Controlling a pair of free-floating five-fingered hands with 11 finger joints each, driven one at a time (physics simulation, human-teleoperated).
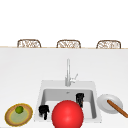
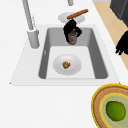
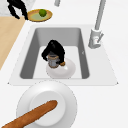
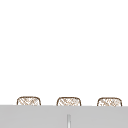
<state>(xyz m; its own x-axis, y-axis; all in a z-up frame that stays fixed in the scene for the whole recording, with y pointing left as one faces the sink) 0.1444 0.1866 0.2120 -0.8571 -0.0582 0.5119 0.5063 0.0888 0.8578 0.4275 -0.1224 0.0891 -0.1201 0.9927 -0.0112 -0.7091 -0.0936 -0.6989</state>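
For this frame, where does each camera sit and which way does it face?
Front view: faces the sink from the front; left hand at its rim, right hand in the basin, red ball up close.
Left side view: looks along the sink from its left; right hand grips a can above a bowl; left hand at the edge.
Right side view: the reverse, from the breadstick plate.
Upper view: aims above the counter at three chairs.
Both side views share the can, the bowl and the lime plate.

Two matte black human-like hands (image 1: 44, 110)
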